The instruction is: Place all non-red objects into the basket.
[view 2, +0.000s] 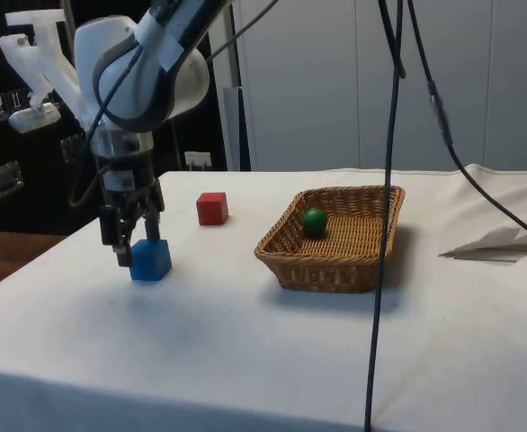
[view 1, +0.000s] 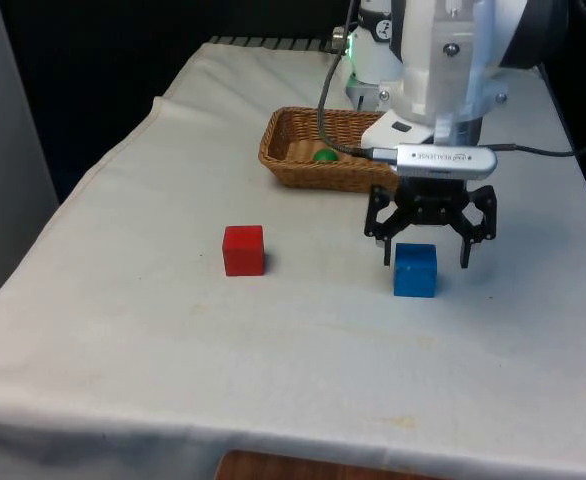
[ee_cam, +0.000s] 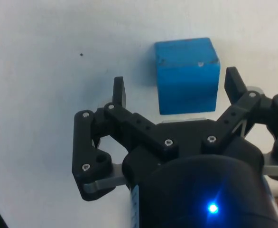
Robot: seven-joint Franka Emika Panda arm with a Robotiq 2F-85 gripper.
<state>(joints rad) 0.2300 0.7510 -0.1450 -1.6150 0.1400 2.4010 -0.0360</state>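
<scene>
Blue is the colour of the block that is sitting on the white table, and it is the thing the robot is going for. The tool is hanging right over the block with its two fingers spread wide apart, holding nothing. The wrist view is showing that the block is not sitting in the middle of the gap: it is lying closer to one finger than the other, so the tool is probably needing a small slide sideways before it is going down. The block is a cube, so it is not having a long side to line up with. The woven basket is standing farther back on the table, near the robot, and a green ball is already lying inside it. The red block is sitting apart on the front view's left, and it may be needing to go in too. The blue block is not the only thing that is still outside the basket.
</scene>
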